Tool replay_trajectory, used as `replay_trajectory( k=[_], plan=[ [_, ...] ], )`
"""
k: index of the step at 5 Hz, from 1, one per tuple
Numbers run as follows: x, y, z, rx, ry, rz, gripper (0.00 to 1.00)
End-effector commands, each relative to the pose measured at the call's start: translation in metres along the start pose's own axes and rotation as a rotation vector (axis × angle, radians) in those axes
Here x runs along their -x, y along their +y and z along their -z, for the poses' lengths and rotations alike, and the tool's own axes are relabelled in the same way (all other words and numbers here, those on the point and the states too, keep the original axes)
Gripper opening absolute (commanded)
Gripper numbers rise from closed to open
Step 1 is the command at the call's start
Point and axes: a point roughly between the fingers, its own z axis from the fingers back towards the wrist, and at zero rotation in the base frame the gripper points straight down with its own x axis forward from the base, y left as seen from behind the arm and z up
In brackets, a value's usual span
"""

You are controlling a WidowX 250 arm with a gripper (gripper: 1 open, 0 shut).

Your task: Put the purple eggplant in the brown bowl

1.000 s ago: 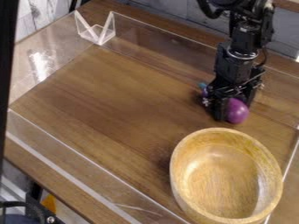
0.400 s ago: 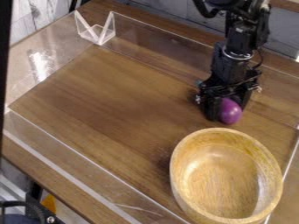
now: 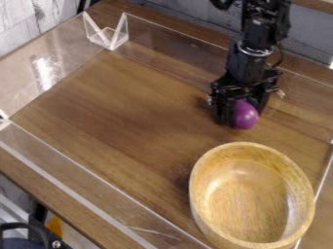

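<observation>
A wooden surface (image 3: 124,107) with dark grain fills most of the frame, running from the upper left down to the lower right, and a clear plastic wall (image 3: 78,199) edges it along the lower left side. The brown bowl (image 3: 254,201) sits in the lower right, round and pale with a thick rim, and nothing shows inside it. A black robot arm (image 3: 255,44) comes down from the upper right edge, pointing at the surface. At its lower end the gripper (image 3: 243,107) has its jaws clamped on the purple eggplant (image 3: 244,115), which shows as a small glossy magenta shape between the dark fingers, right of centre and just above the bowl's far rim in the picture, clear of the bowl. Whether the eggplant touches the wood cannot be told. In the upper left corner stands a small clear plastic piece (image 3: 107,31), folded like a V.
</observation>
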Motion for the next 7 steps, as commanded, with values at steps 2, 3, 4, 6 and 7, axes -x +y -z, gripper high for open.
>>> replay_trajectory(
  k=[2, 3, 4, 6, 7],
  plan=[
    [-0.016, 0.003, -0.023, 0.055, -0.060, 0.045, 0.00],
    [-0.017, 0.004, -0.018, 0.048, -0.063, 0.046, 0.00],
    [-0.009, 0.010, -0.020, 0.041, -0.064, 0.002, 0.00],
    [0.006, 0.022, -0.025, 0.031, -0.067, -0.087, 0.00],
    [0.006, 0.028, -0.027, 0.027, -0.072, -0.057, 0.00]
  ],
)
